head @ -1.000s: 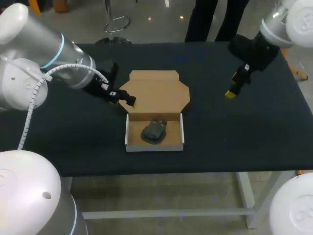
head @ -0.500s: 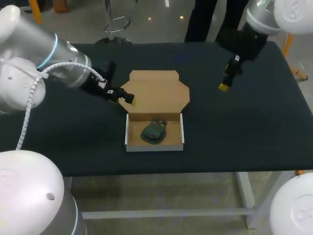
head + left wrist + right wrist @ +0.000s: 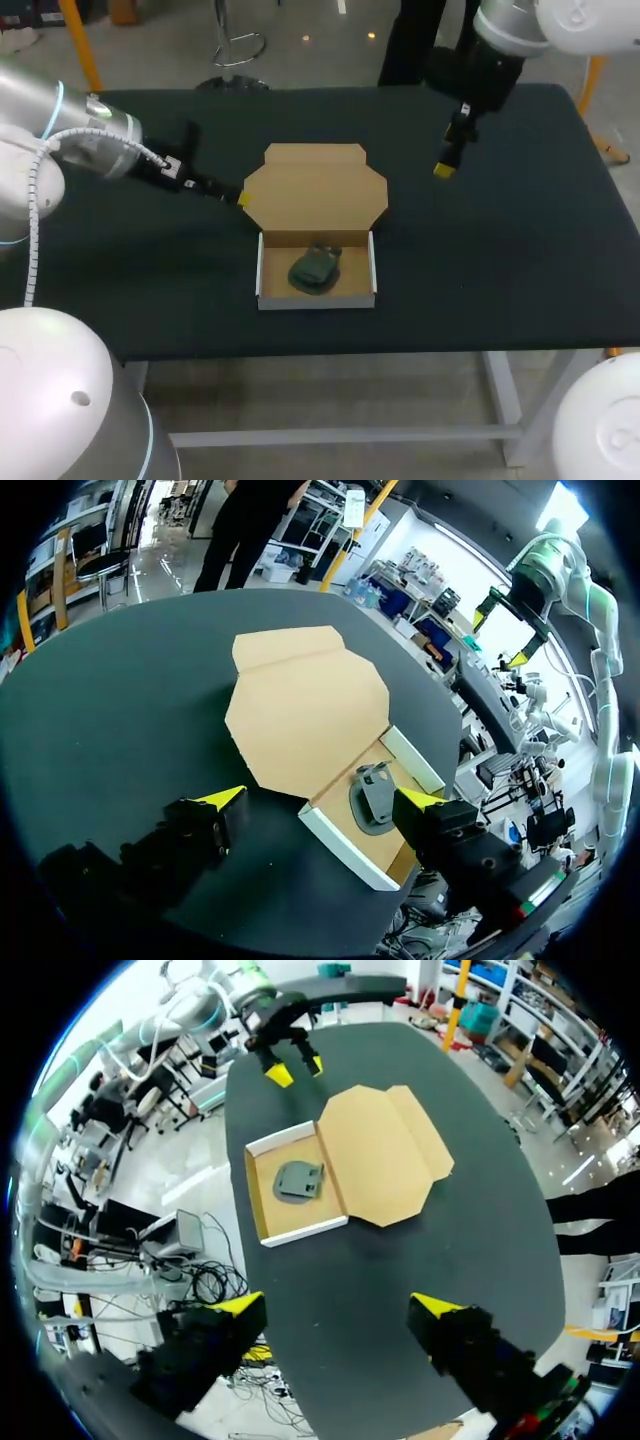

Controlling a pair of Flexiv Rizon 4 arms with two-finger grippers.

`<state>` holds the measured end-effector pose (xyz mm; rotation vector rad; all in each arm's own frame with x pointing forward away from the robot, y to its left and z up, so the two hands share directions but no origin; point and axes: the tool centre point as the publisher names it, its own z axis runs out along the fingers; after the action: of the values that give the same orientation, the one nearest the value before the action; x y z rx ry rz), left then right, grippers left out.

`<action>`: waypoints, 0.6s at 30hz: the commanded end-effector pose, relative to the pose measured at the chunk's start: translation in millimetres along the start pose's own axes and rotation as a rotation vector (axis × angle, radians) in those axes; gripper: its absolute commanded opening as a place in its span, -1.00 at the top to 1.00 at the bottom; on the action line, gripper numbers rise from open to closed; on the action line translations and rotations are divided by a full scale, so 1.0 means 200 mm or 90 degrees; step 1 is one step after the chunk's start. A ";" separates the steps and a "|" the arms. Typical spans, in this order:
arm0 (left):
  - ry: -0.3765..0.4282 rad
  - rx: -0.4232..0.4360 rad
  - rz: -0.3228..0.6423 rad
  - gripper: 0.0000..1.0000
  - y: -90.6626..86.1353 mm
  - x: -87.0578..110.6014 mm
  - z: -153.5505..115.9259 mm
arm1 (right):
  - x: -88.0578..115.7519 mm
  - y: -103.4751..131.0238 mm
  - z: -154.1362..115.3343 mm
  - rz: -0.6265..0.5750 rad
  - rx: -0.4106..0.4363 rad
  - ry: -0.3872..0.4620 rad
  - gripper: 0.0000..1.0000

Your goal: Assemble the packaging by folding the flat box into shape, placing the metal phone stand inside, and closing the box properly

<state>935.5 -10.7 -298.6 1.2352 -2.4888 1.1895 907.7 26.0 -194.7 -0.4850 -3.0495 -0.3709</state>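
The brown cardboard box has its shallow tray (image 3: 262, 272) folded up, white outside, near the table's front. Its lid (image 3: 315, 190) lies flat and open behind the tray. The dark metal phone stand (image 3: 314, 268) rests inside the tray. My left gripper (image 3: 222, 180) hovers open at the lid's left edge, one yellow tip close to the cardboard. From the left wrist, the lid (image 3: 305, 705), tray (image 3: 338, 840) and stand (image 3: 372, 795) lie ahead of the empty open left gripper (image 3: 320, 802). My right gripper (image 3: 450, 155) hangs open over the back right, high above the bare tabletop.
The black table (image 3: 500, 250) carries only the box. Bare tabletop stretches to the right of the box and along the front edge. In the right wrist view, my left arm's gripper (image 3: 290, 1065) shows beyond the tray.
My left gripper has drawn back leftward off the lid's left corner. My right gripper has moved toward the back and left. The box and stand have not moved.
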 end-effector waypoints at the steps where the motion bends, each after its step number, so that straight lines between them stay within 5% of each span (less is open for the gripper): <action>1: 0.020 -0.001 0.008 -1.00 -0.03 -0.08 0.03 | -0.01 0.05 -0.01 -0.004 0.021 0.004 -1.00; 18: 0.046 0.009 -0.001 -1.00 -0.10 -0.32 0.15 | -0.01 0.13 -0.03 -0.024 0.041 -0.005 -1.00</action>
<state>988.2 1.8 -326.4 1.1969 -2.4531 1.2317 916.9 46.3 -186.7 -0.4280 -3.0726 -0.2845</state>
